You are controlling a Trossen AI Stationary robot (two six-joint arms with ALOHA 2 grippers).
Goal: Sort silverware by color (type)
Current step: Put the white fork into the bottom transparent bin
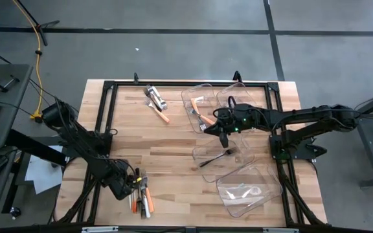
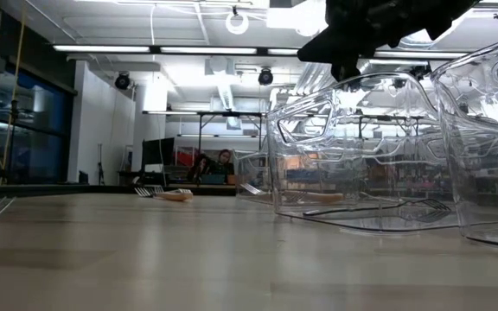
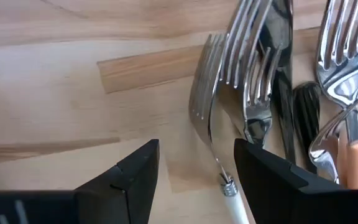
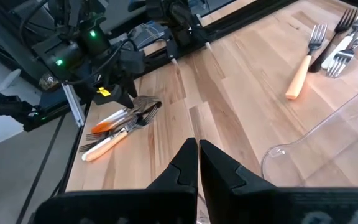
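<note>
Left pincer (image 3: 191,177) released, straddling white-handled fork (image 3: 213,124), tines pointing away; right pincer (image 4: 198,163) clenched.

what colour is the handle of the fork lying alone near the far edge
Orange; the fork shows best in the right wrist view.

A robotics lab or workshop in an open industrial hall. The wooden tabletop (image 1: 173,142) sits in a black metal frame (image 1: 186,83) on a grey concrete floor (image 1: 173,39) marked with dark lines. Beyond it hang fluorescent ceiling lights (image 2: 188,49) and exposed ducts (image 2: 223,86), over far workbenches (image 2: 206,117) and a seated person (image 2: 223,160).
</note>
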